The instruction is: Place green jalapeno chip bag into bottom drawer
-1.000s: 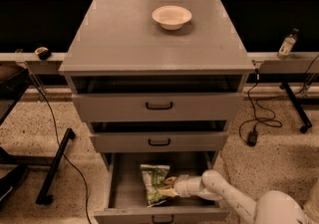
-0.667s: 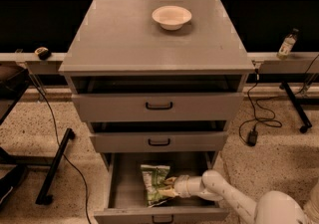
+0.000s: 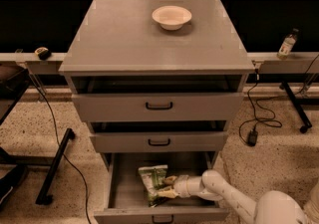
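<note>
Nearest the camera, the bottom drawer, a wide, deep grey tray with a small black handle on its front, is pulled well out of the grey three-drawer cabinet over the speckled terrazzo floor. The robot's white jointed arm reaches in from the lower right, over the drawer's right wall, and ends in the gripper, which sits low inside the drawer near its middle. Its two pale yellowish fingers are spread apart rather than clamped, and they sit at the right edge of the green jalapeno chip bag, a crinkly green-and-white foil snack bag. The bag lies on the drawer floor, lengthwise from front to back and a little left of centre; the tips seem to touch its edge, though the dim light in the drawer leaves that uncertain. Above, the grey middle drawer and the grey top drawer, each with a black handle, stand slightly out, with a dark gap showing over each. On the flat grey cabinet top, towards the middle of its rear, stands a shallow cream round bowl. To the right, a black cable with a small plug block trails on the floor. Beyond it, a small clear bottle stands on the grey ledge behind the cabinet.
</note>
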Motion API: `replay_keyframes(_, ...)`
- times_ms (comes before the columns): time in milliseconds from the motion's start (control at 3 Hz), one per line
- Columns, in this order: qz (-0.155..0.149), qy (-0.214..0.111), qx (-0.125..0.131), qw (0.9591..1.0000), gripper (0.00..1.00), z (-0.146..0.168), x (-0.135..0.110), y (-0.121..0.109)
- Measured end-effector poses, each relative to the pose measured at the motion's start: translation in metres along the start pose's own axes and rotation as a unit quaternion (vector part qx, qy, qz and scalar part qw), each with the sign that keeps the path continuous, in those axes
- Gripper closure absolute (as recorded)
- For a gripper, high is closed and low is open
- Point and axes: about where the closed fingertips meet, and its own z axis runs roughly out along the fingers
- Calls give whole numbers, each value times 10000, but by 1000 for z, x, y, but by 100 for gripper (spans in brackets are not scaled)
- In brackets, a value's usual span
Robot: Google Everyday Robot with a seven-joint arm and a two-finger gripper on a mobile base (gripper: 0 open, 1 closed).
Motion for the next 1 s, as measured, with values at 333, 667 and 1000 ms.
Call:
replay_keyframes(333, 0, 0, 0, 10000, 1, 0, 0, 0)
replay_keyframes(667, -95, -6, -269, 9996, 0, -5, -3, 7)
replay_keyframes(1000, -115, -64, -456, 9989, 0, -31, -8, 18)
